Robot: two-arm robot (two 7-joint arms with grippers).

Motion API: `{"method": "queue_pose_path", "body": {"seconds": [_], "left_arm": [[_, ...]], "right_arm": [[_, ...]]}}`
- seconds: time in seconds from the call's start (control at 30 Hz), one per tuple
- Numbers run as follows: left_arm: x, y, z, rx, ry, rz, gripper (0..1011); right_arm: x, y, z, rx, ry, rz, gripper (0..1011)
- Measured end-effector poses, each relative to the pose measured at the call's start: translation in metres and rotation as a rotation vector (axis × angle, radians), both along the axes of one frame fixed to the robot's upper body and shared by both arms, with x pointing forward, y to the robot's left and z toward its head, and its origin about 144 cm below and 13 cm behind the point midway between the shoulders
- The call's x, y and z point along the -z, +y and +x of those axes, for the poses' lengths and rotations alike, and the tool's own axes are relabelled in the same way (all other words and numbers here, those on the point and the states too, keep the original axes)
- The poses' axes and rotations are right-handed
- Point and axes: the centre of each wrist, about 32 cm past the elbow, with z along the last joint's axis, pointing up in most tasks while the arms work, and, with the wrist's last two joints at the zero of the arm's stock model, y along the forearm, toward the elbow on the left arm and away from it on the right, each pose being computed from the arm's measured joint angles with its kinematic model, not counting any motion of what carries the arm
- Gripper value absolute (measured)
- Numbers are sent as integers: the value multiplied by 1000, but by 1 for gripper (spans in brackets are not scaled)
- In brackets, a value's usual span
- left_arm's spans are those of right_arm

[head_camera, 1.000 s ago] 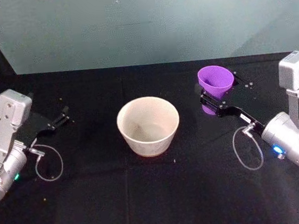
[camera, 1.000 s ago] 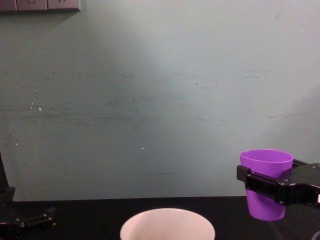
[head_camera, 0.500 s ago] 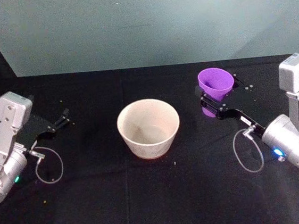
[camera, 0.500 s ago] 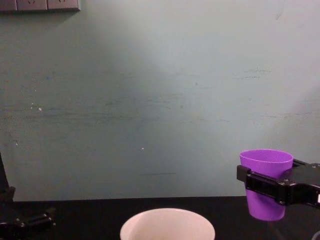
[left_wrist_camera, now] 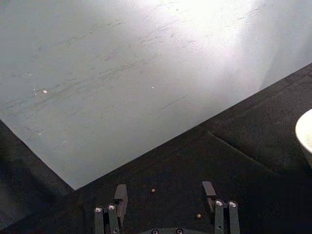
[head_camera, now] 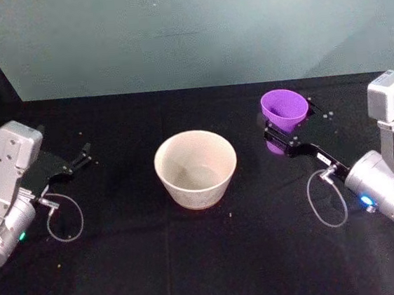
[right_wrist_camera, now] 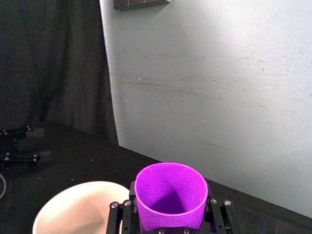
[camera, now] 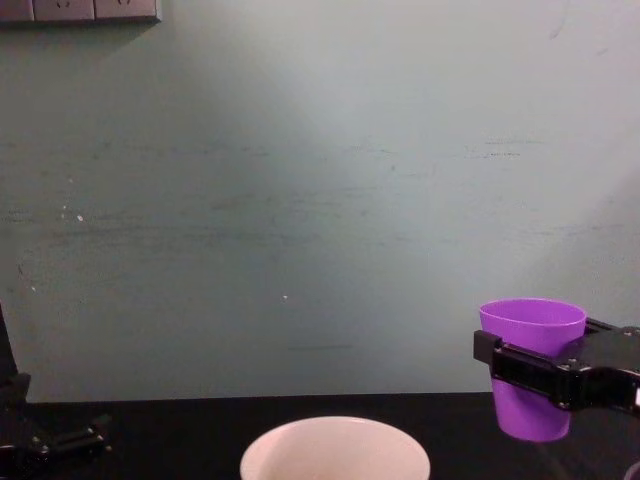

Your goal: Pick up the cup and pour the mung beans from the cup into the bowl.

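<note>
The black cloth-covered desk (head_camera: 195, 260) carries a wide, round, plain white bowl (head_camera: 195, 167) at its middle. To the bowl's right and apart from it, the small smooth purple plastic cup (head_camera: 284, 108) stands upright with its mouth open upward. The right hand (head_camera: 286, 120) holds it, its black fingers clamped on either side of the cup's wall. The left hand (left_wrist_camera: 164, 192) hangs low over the desk's left side, its fingers spread wide and holding nothing. Two tiny tan grains (left_wrist_camera: 153, 190) lie beneath it.
</note>
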Motion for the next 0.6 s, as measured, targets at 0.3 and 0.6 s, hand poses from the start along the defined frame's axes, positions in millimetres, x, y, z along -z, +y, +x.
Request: {"method": "queue_pose_path", "body": {"seconds": [0.3, 0.6], "left_arm": [[0, 0, 0, 0, 0, 0, 1000], [0, 0, 0, 0, 0, 0, 1000]], "right_arm": [[0, 0, 0, 0, 0, 0, 726], [-7, 1, 4, -16, -15, -50, 726]]}}
